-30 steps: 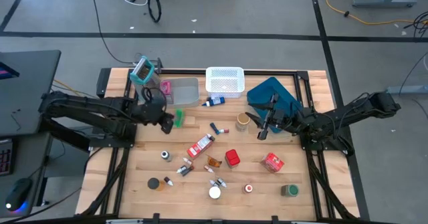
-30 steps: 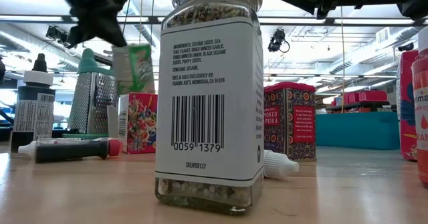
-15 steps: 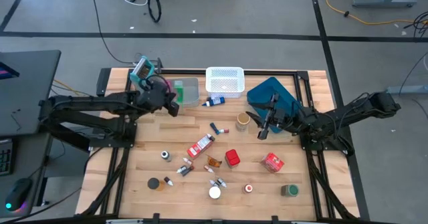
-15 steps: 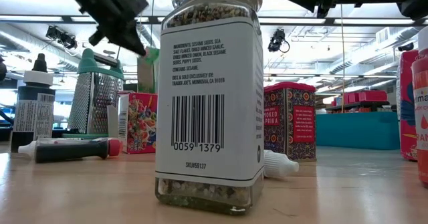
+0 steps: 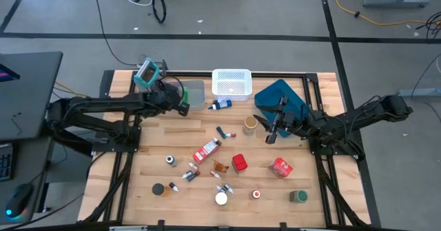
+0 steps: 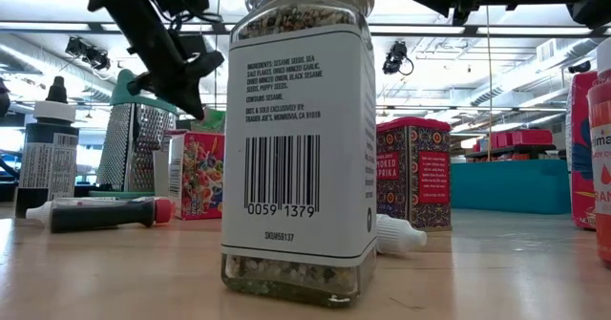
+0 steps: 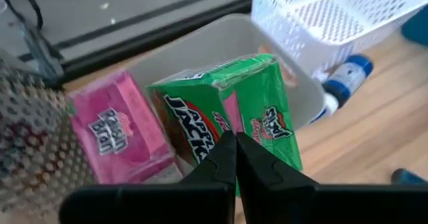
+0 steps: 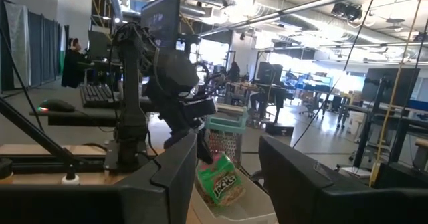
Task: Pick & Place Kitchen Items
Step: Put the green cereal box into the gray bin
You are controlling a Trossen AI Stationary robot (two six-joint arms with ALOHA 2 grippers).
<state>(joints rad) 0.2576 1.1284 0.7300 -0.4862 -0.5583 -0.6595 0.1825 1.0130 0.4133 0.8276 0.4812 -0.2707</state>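
So, left gripper is clenched, fingertips pinched together right at the lower edge of the green Apple Jacks carton — carton sits tilted in the clear bin, beside a pink Raisin Bran carton. Whether it's gripped or just touching — can't tell. Right gripper hangs half-open w/ nothing in it, near the blue tray.

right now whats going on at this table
The left gripper is shut on a green carton and holds it over the clear bin, where a pink carton already sits. The right gripper waits near the blue tray, holding nothing. Many small kitchen items lie scattered on the table.
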